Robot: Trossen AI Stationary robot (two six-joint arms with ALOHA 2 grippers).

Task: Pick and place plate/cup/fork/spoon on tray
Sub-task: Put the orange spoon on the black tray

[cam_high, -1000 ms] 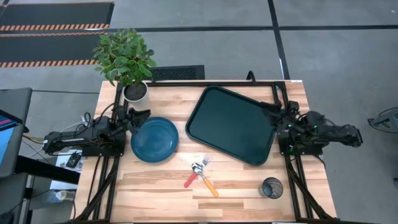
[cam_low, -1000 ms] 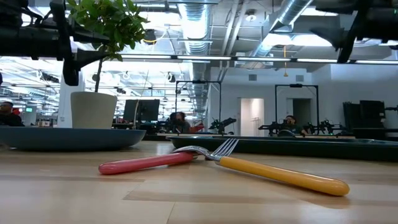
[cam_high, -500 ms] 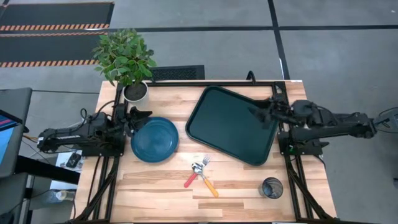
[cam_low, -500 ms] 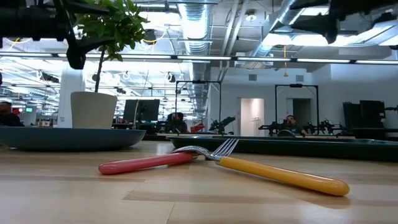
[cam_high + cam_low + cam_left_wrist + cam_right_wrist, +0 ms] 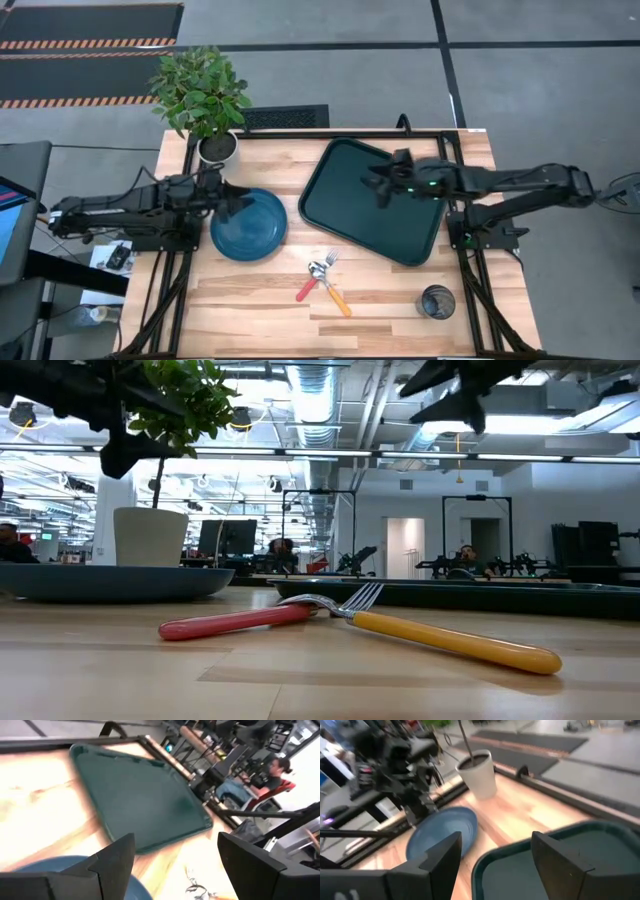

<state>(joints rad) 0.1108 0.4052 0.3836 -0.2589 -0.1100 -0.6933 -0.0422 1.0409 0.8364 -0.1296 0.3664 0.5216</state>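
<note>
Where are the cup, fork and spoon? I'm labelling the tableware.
cup [image 5: 437, 301], high view, centre of its round opening.
fork [image 5: 307, 289], high view, red handle.
spoon [image 5: 339, 300], high view, orange-yellow handle.

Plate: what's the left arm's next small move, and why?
Probably lower the left claw onto the near rim of the plate and close. Its fingers are open and hang over the plate's left edge, the plate lies on the wood beside the tray, and nothing is on the tray. The right claw hovers open above the tray.
</note>
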